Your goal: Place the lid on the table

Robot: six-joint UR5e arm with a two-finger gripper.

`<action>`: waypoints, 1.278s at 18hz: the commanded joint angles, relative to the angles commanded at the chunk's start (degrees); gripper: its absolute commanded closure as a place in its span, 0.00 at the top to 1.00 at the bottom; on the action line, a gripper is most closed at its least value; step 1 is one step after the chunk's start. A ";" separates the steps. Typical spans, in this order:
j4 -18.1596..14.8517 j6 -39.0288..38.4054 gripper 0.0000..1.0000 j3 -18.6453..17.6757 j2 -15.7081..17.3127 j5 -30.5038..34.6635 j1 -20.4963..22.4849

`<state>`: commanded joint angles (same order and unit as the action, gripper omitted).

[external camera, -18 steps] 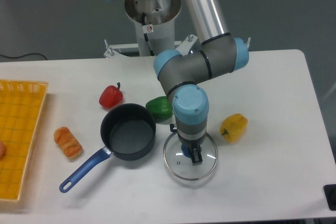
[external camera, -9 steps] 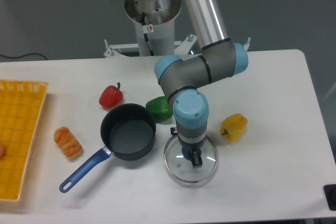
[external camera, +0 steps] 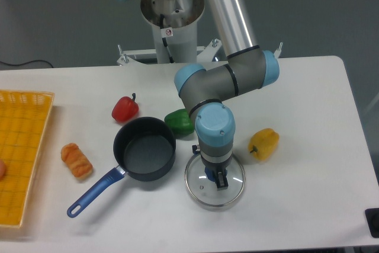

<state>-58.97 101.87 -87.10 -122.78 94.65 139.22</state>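
The lid, clear glass with a silver rim, lies flat low over the white table, just right of the dark blue saucepan. My gripper points straight down over the lid's centre. Its dark fingers are closed around the small blue knob, which shows partly beside them. The wrist hides the lid's far edge. I cannot tell whether the rim touches the tabletop.
A green pepper sits just behind the wrist and a yellow pepper to the lid's right. A red pepper and a bread roll lie left of the pan. A yellow mesh tray is at the left edge.
The wrist and lid have shifted slightly lower over the table since a second ago. Almost nothing moved in the last half second.
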 joint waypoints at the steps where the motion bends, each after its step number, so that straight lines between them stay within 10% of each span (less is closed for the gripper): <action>1: 0.00 0.00 0.66 -0.17 0.00 0.01 0.00; 23: 0.18 -0.44 0.68 -0.26 -0.70 0.09 -0.35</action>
<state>-58.80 101.43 -87.36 -123.49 94.75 138.87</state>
